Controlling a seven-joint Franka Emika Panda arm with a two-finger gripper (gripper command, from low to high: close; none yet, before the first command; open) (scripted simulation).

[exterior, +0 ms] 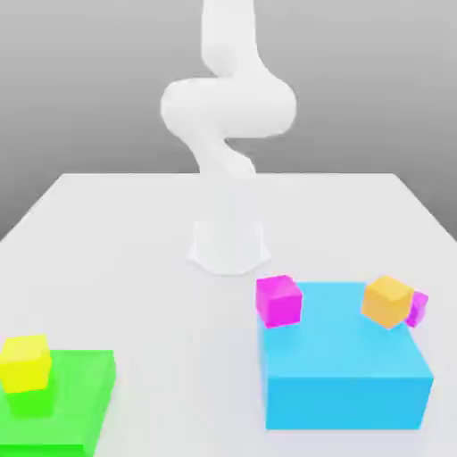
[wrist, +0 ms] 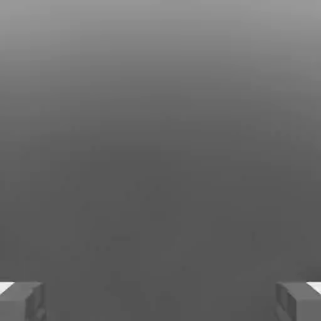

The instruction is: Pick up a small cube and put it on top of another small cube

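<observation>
Hand [wrist: 160,301] released, blocky grey fingers [wrist: 22,301] wide apart; small cube [exterior: 417,308] smooth, violet-magenta, beside orange cube [exterior: 387,301].

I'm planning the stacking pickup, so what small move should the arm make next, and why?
Probably bring the hand down toward the violet-magenta cube, which is partly hidden behind the orange cube at the blue block's far corner. The jaws stand wide open with nothing between them, and the hand view faces bare grey.
</observation>
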